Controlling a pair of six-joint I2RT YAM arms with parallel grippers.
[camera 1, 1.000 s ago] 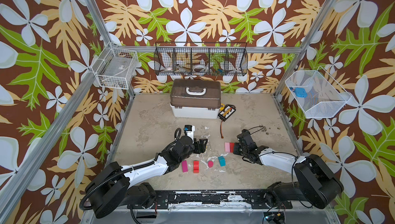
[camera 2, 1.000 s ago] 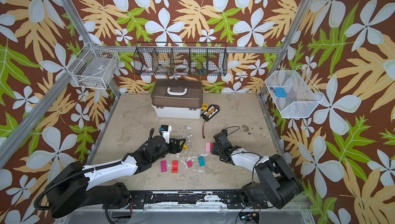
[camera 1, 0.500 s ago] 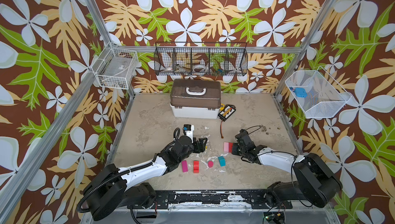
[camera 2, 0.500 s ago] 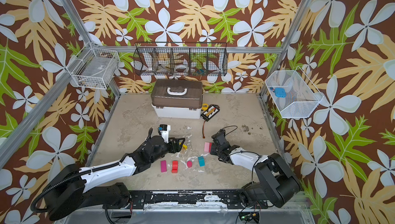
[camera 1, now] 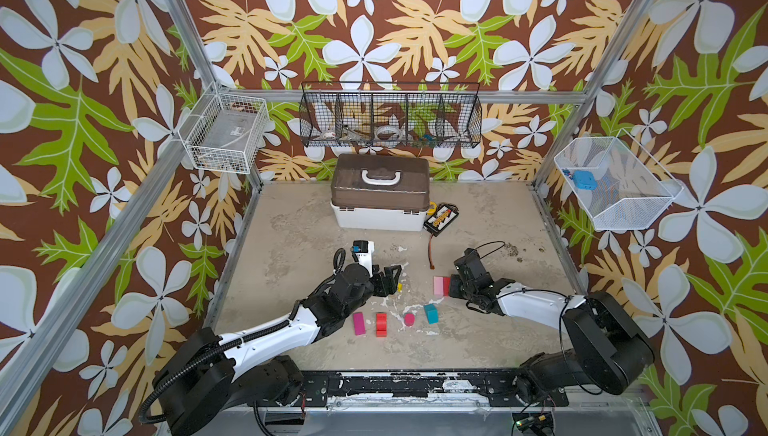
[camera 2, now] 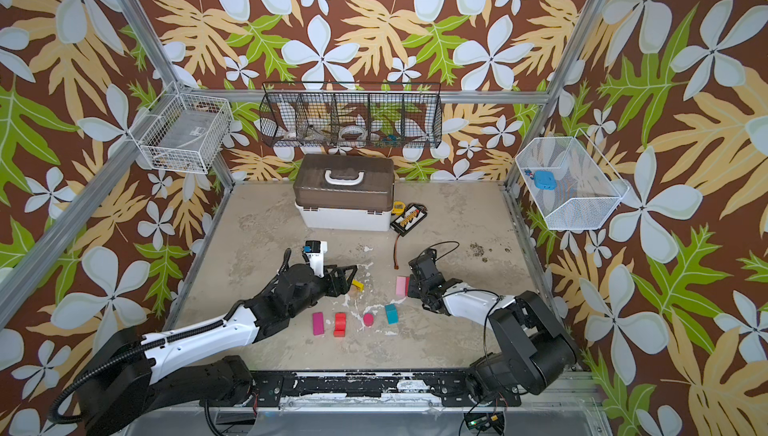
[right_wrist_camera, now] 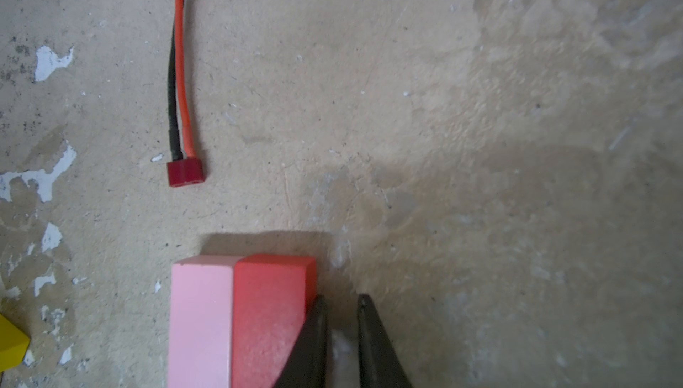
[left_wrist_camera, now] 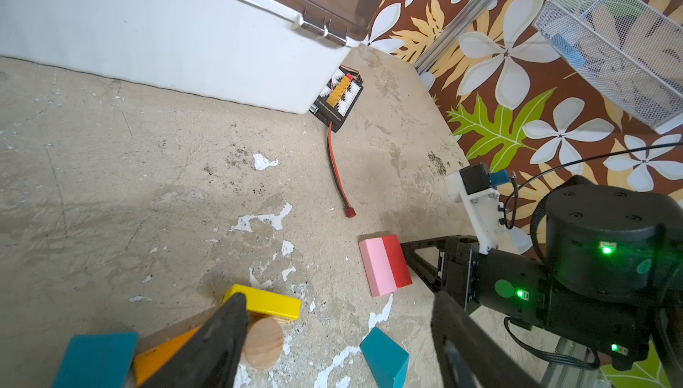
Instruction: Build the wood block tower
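**Aligning step: nothing stacked yet**

Our right claw [right_wrist_camera: 342, 296], slightly open and empty, touches the red wooden bar [right_wrist_camera: 269, 312] beside the pink wooden bar [right_wrist_camera: 201, 323], right of the surface [camera 1: 291, 226] middle. The left claw [left_wrist_camera: 337, 295] stands released. Next, we judge, the right one must open wider and grasp a bar.

Ten wood blocks [camera 1: 431, 313] on show!
Two teal [left_wrist_camera: 384, 356], two red [camera 1: 381, 324], two magenta [camera 1: 359, 323]; single pink [left_wrist_camera: 377, 271], yellow [left_wrist_camera: 273, 303], orange [left_wrist_camera: 159, 354], tan [left_wrist_camera: 263, 341].

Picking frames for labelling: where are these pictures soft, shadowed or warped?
Right wrist view: pink block and red block sharp, casting a short shadow, tabletop farther off smeared; left wrist view: teal block nearest the lens slightly soft, wall behind sharp; both top views: even light, crisp.
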